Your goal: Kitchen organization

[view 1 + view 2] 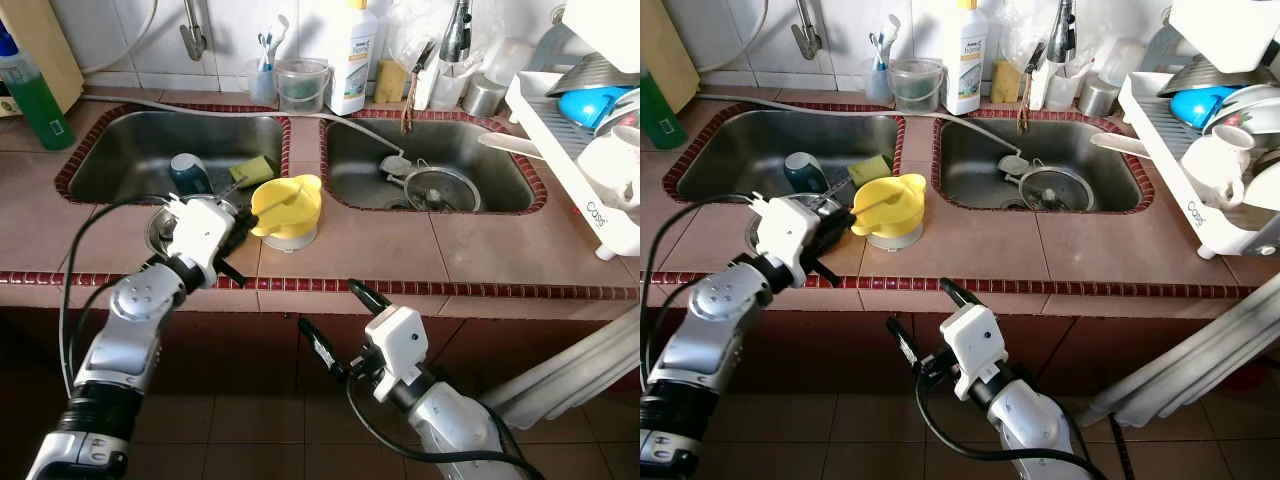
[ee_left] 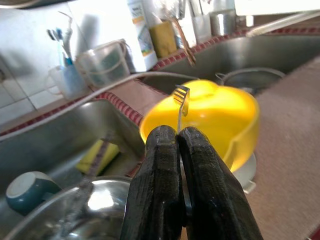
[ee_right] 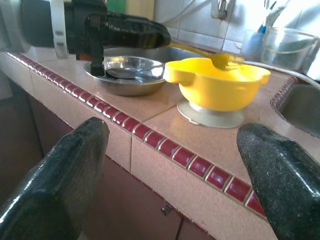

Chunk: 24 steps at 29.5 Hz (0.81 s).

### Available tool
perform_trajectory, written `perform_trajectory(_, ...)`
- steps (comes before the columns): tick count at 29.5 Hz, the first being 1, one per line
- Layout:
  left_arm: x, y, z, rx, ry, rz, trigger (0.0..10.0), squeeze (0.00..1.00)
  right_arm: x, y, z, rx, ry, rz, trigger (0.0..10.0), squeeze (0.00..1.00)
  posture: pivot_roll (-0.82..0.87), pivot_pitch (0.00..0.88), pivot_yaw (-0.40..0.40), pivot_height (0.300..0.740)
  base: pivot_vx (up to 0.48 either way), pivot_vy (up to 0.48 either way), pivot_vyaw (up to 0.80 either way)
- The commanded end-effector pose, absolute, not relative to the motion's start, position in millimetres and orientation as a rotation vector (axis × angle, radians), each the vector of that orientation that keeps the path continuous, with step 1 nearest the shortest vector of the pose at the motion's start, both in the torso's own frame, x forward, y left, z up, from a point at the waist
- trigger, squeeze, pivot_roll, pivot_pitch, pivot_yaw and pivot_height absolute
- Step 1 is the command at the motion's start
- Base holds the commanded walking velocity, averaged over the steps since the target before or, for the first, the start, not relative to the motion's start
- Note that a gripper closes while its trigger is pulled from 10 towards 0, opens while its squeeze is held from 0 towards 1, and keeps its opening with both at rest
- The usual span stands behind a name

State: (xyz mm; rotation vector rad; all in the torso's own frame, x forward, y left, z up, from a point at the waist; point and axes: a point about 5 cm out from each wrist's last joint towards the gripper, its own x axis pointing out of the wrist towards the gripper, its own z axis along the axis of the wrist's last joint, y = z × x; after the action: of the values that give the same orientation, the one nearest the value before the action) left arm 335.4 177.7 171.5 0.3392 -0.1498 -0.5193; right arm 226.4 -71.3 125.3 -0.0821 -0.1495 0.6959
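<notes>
Left wrist view: the left gripper (image 2: 179, 145) is clamped on the handle of a fork (image 2: 181, 102), fingers pressed together with only the thin metal between them. The fork's long axis runs straight out along the fingers, tines leading and reaching over the near rim of the yellow bowl (image 2: 220, 117). The bowl stands on the counter (image 1: 380, 245) on the strip between the two sinks, just beyond this gripper. A steel dish (image 3: 125, 75) sits on the counter under the gripper, beside the bowl.

The left arm is the nearer to the bowl; judged from this, the coming move is to lower the fork into it.

The right gripper (image 1: 332, 312) is in front of the counter edge, fingers spread wide, holding nothing, facing the bowl from the front.
</notes>
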Motion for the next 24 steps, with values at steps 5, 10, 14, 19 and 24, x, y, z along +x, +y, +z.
perform_trajectory(5,336,181,189,0.278,-0.199,-0.498,0.0,0.0,238,-71,128,-0.071,-0.169,0.655,10.0,0.0,-0.19,0.053,-0.011,0.74,0.0,0.0,0.0)
perform_trajectory(10,335,184,194,0.22,-0.222,-0.448,7.6,0.0,247,-72,132,-0.05,-0.193,0.583,10.0,0.0,-0.19,0.038,-0.019,0.74,0.0,0.0,0.0)
perform_trajectory(14,333,181,193,0.153,-0.231,-0.4,10.0,0.0,259,-76,139,-0.029,-0.223,0.507,10.0,0.0,-0.19,0.015,-0.025,0.74,0.0,0.0,0.0)
perform_trajectory(19,331,174,190,0.089,-0.233,-0.353,10.0,0.0,272,-82,146,-0.016,-0.254,0.436,10.0,0.0,-0.18,0.0,-0.03,0.74,0.0,0.0,0.0)
perform_trajectory(24,331,161,186,0.027,-0.241,-0.294,10.0,0.0,291,-92,158,-0.046,-0.303,0.352,10.0,0.0,-0.18,0.0,-0.037,0.74,0.0,0.0,0.0)
